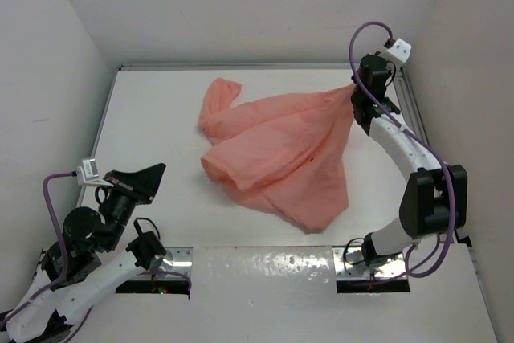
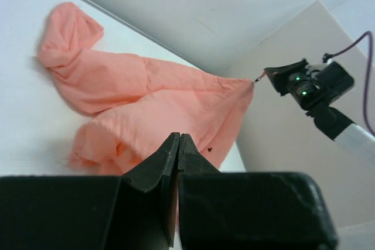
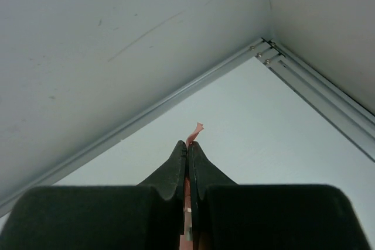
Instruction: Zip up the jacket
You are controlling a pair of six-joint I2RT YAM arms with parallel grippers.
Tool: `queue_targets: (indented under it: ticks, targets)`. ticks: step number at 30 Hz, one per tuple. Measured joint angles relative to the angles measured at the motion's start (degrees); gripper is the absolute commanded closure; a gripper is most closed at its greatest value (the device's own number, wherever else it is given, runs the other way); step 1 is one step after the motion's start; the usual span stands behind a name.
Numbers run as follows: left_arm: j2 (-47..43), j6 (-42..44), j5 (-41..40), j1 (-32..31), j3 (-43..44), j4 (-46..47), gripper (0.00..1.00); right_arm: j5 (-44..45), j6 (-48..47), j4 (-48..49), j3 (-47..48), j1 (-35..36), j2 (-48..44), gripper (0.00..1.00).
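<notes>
The salmon-pink jacket [image 1: 277, 150] lies crumpled on the white table, stretched up toward the far right corner. My right gripper [image 1: 356, 95] is shut on a corner of the jacket and holds it lifted; a thin pink strip [image 3: 194, 133] pokes out between its fingertips in the right wrist view. The jacket also shows in the left wrist view [image 2: 146, 98], with the right gripper [image 2: 263, 76] pinching its far corner. My left gripper [image 1: 152, 173] is shut and empty at the near left, well apart from the jacket; its fingers [image 2: 167, 159] meet with nothing between them. The zipper is hidden in the folds.
White walls enclose the table on the left, back and right. A metal rail [image 1: 409, 110] runs along the table's right edge and another along the back [image 3: 146, 118]. The arm bases [image 1: 265, 267] sit at the near edge.
</notes>
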Motion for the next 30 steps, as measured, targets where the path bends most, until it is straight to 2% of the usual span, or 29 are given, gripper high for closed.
queue_targets:
  ticks: [4,9,10,11,12,13,14,15,17,20,22,23,30]
  targets:
    - [-0.66,-0.31,-1.29,0.0,-0.92,-1.14,1.0,-2.4,-0.98,-1.49,4.0,0.61,0.81,1.0]
    - [0.66,-0.44,-1.36,0.0,-2.84,-0.11,1.0,-10.69,0.04,-2.4,5.14,0.98,0.81,1.0]
    - [1.9,-0.42,-1.27,0.0,-2.84,0.2,1.0,-12.24,0.61,-2.54,4.92,1.03,0.76,0.76]
    - [3.32,-0.35,-1.14,0.0,-2.84,0.79,1.0,-13.51,1.4,-2.91,4.79,1.07,0.61,0.57]
    - [4.98,-0.24,-0.94,0.0,-2.84,1.36,0.9,-14.78,1.77,-3.8,4.74,1.14,0.37,0.42]
    - [6.38,-0.2,-0.9,0.0,-2.84,1.77,0.82,-15.63,2.08,-4.96,4.85,1.36,0.04,0.18]
    - [8.07,-0.26,-0.79,0.0,-2.84,2.12,0.73,-16.46,2.25,-7.06,5.42,1.42,-0.39,0.01]
    - [9.38,-0.46,-0.74,0.0,-2.82,2.47,0.58,-17.27,1.88,-9.25,6.32,1.57,-0.81,0.01]
    - [11.98,-0.22,-0.59,0.0,-2.82,3.3,0.43,-18.93,1.84,-13.18,8.52,1.9,-2.32,0.01]
    - [14.67,0.26,-0.11,0.0,-2.82,5.81,0.34,-22.12,2.19,-16.61,9.11,2.71,-8.41,0.01]
    - [16.04,0.9,0.42,0.0,-2.8,8.02,0.17,-24.52,3.02,-16.61,7.8,3.19,-15.04,0.01]
    - [16.79,1.33,0.9,0.0,-2.71,9.14,0.14,-26.05,3.74,-15.91,6.14,3.39,-19.12,0.01]
    - [24.2,3.08,4.15,0.0,-0.81,14.36,0.1,-36.96,11.02,-9.7,-9.88,3.58,-43.08,0.01]
